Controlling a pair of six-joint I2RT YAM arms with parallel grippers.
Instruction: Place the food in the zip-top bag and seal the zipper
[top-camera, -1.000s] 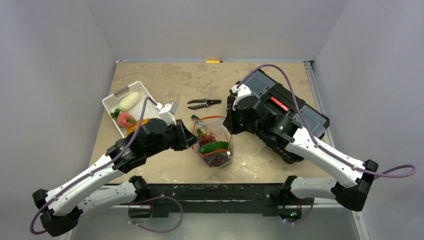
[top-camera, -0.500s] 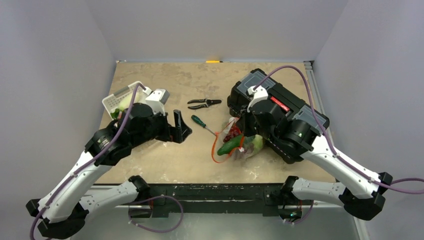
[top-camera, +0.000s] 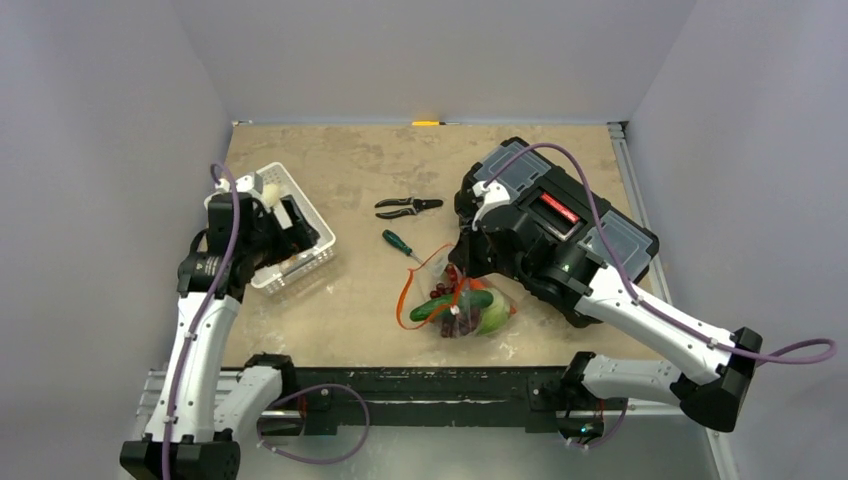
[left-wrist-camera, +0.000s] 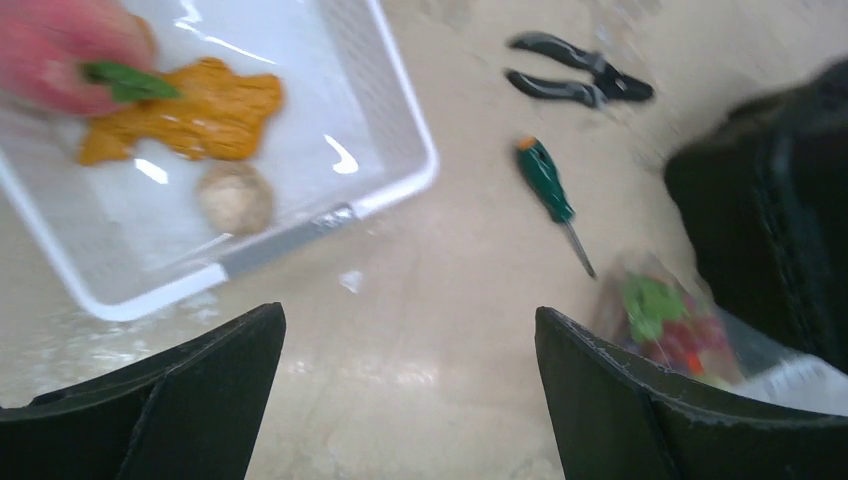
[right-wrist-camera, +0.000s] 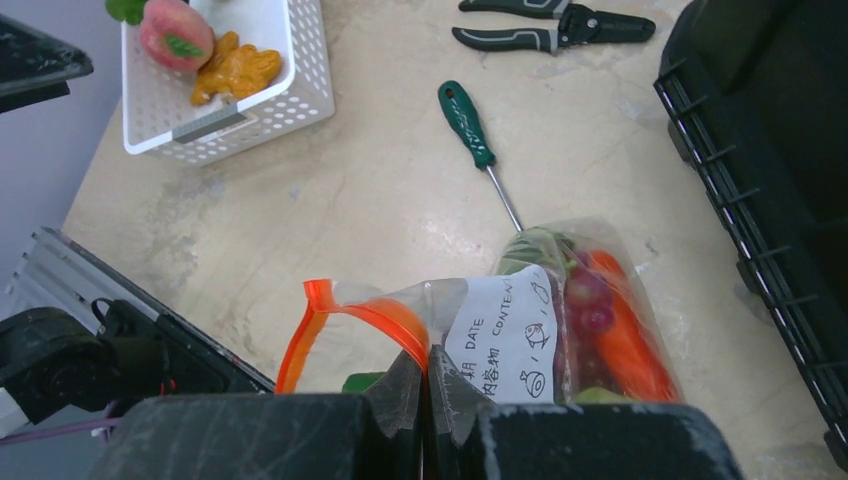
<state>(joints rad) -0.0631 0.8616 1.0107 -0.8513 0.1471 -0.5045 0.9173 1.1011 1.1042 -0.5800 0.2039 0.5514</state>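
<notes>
left arm: runs up the left edge of the top view. left gripper (left-wrist-camera: 408, 312) is over the basket (top-camera: 312, 243) at upper left, jaws wide apart, nothing between them.
right arm: reaches from lower right to frame centre. right gripper (right-wrist-camera: 428, 372) is pinched tight on the bag (right-wrist-camera: 560, 300) at its mouth edge, just beside the white label (right-wrist-camera: 505, 335).

bag: centre of the top view, lying on its side on the table (top-camera: 350, 160), just left of the toolbox (top-camera: 530, 165), mouth toward frame left. zipper (right-wrist-camera: 352, 312) bows out in a loop, so the mouth is not sealed.

hard to see:
- top view: the left gripper covers most of the basket, so its contents can't be read there
- left wrist view is blurred; the peach (right-wrist-camera: 175, 35) is cut off there by the upper-left corner
- right wrist view: the fingers hide the bag's lower part

counts:
- 2 arms
- 1 bag
- 1 basket
- 1 toolbox
- 1 pliers (top-camera: 408, 207)
- 1 screwdriver (right-wrist-camera: 468, 125)
- in the bag: 1 cucumber (top-camera: 452, 306), 1 cabbage (top-camera: 492, 318), 1 bunch of grapes (right-wrist-camera: 588, 292), 1 carrot (right-wrist-camera: 620, 345)
- in the basket: the peach, a flat orange piece (right-wrist-camera: 235, 70), a small round beige piece (left-wrist-camera: 233, 197), a long pale vegetable, something green beside the peach
</notes>
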